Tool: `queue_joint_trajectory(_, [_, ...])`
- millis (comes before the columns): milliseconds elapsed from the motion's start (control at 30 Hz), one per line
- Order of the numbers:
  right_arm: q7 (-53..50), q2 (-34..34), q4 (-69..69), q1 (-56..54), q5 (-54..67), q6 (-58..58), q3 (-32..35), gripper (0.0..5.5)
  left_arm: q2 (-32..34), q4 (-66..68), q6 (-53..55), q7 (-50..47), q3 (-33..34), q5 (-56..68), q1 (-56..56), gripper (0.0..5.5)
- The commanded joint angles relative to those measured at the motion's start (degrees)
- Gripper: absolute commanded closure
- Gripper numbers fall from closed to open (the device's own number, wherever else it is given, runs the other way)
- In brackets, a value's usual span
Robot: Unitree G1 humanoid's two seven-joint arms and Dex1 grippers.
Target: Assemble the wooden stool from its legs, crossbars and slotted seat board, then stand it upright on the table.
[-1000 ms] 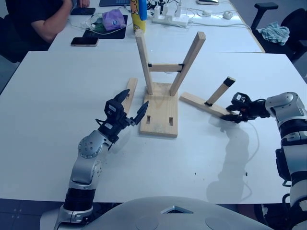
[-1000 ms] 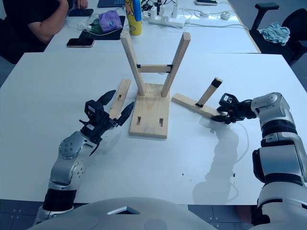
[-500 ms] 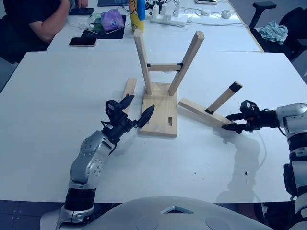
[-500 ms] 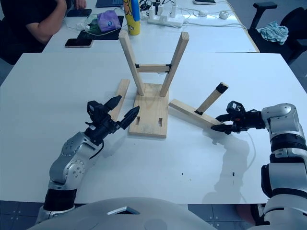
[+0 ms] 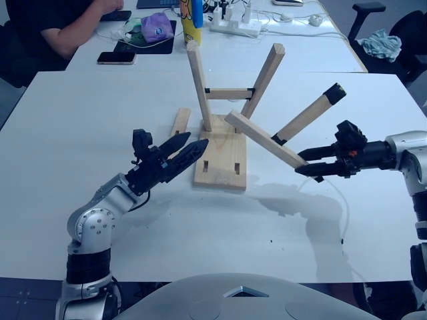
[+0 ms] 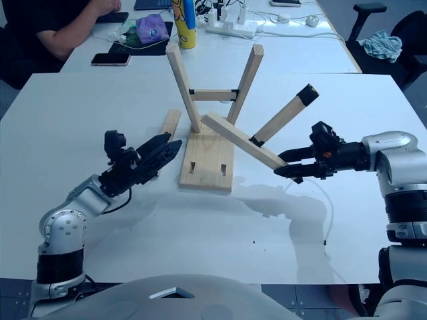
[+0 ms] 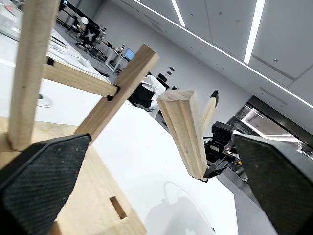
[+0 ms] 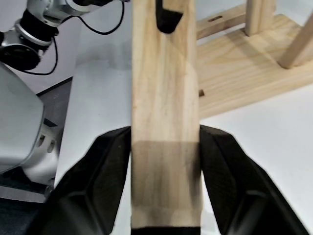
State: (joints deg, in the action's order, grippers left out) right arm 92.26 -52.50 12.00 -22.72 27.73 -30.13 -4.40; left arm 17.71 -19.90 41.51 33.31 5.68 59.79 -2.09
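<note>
While one slotted seat board (image 5: 223, 163) is being borne flat by the table (image 5: 80, 120), two legs (image 5: 198, 87) joined by one crossbar (image 5: 229, 94) are being held upright in it; one loose piece (image 5: 179, 122) is lying beside it; one leg with a crossbar attached is being pinched by the right gripper (image 5: 298, 163), clear of the table; the left gripper (image 5: 198, 139) is being held spread near the board.

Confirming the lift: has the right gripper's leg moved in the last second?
Yes. The leg has risen off the table, its free end swung toward the seat board.
</note>
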Motion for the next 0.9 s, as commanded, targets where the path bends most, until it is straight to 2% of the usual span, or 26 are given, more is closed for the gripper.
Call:
queue_joint_trajectory(33, [-0.43, 1.51, -5.61, 1.27, 3.08, -3.87, -0.58, 3.35, 1.06, 0.01, 2.25, 2.58, -2.10, 0.62, -2.46, 0.10])
queue_joint_trajectory(433, [-0.20, 2.72, -10.65, 1.94, 3.75, -5.87, -3.01, 3.35, 2.95, -3.24, 7.12, 3.82, -4.08, 3.49, -4.18, 0.10])
queue_joint_trajectory(900, [0.13, 0.43, -12.25, 0.93, 5.84, -6.16, -6.60, 3.35, 4.01, -4.06, 9.51, 3.98, -4.67, 5.31, -4.14, 2.15])
